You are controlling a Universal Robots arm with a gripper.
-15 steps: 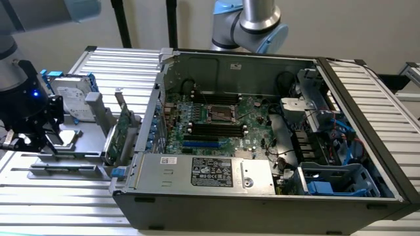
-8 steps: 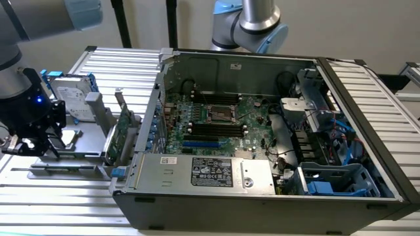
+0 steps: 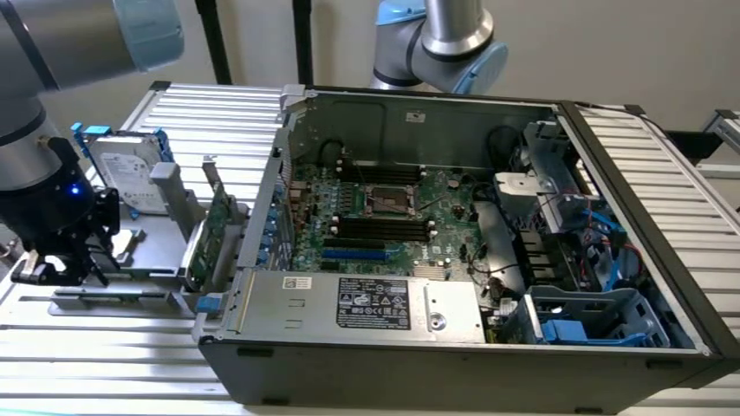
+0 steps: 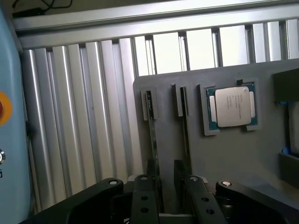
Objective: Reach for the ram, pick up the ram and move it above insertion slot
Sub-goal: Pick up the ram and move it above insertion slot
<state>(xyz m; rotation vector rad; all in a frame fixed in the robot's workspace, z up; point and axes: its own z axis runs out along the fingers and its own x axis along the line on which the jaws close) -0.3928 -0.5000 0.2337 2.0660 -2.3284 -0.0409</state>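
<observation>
- Gripper (image 3: 58, 274) hangs at the lower left of the exterior view, low over the gray holder. Its jaws are part open and hold nothing.
- On the wrist camera I see its black fingers (image 4: 145, 200) standing apart with a clear gap between them.
- Just past the fingertips, the ram (image 4: 152, 140) stands on edge in a slot of the gray holder plate (image 4: 243, 163). I see it as a thin dark strip running away from the gripper, not gripped.
- A second thin strip (image 4: 185, 135) stands in the neighbouring slot, just beside the ram.
- A processor chip (image 4: 231, 107) lies flat in a square recess on the same plate, near the two slots.
- The plate rests on the ribbed metal table (image 4: 84, 116).
- In the exterior view, a hard drive with blue rails (image 3: 121, 169) stands upright at the upper left, behind the gripper.
- A green expansion card (image 3: 214, 230) stands between the holder and the case.
- The open computer case (image 3: 463, 364) takes up the centre. The dark insertion slots (image 3: 376, 227) on its motherboard (image 3: 445, 195) are well apart from the gripper.
</observation>
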